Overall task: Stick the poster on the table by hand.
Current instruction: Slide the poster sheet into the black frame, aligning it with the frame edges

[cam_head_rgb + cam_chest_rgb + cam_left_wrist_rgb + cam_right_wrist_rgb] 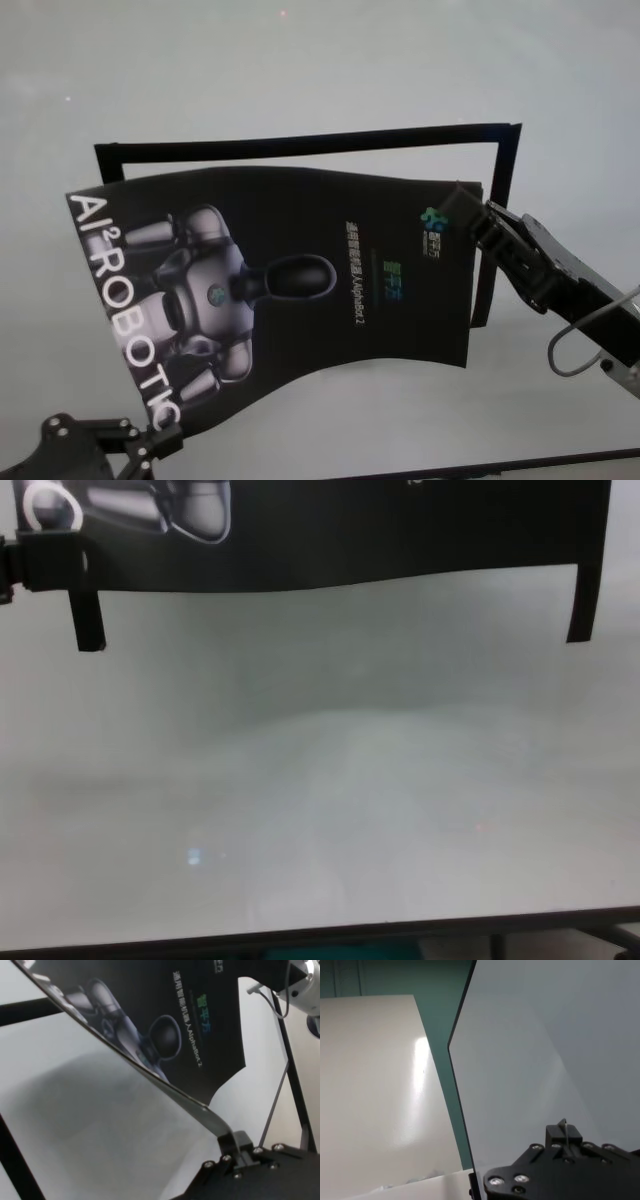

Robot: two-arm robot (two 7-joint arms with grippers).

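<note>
The poster [300, 280], a black glossy sheet with a grey robot figure and white letters, hangs bowed above the table [300, 60]. My left gripper [165, 437] is shut on its near left corner, by the white letters. The left wrist view shows that corner pinched in the gripper [239, 1146], with the poster [190, 1020] rising away from it. My right gripper [466, 214] is shut on the far right corner beside the small logo. In the right wrist view only a thin edge of the sheet shows in the gripper [563, 1132]. The poster [350, 530] fills the top of the chest view.
Narrow black tape strips lie on the table as a partial frame: a long far strip [300, 141], a right strip [497, 220] and a short left piece [101, 163]. Two strip ends [88, 620] [580, 605] show below the poster. The table's dark front edge [320, 935] runs near me.
</note>
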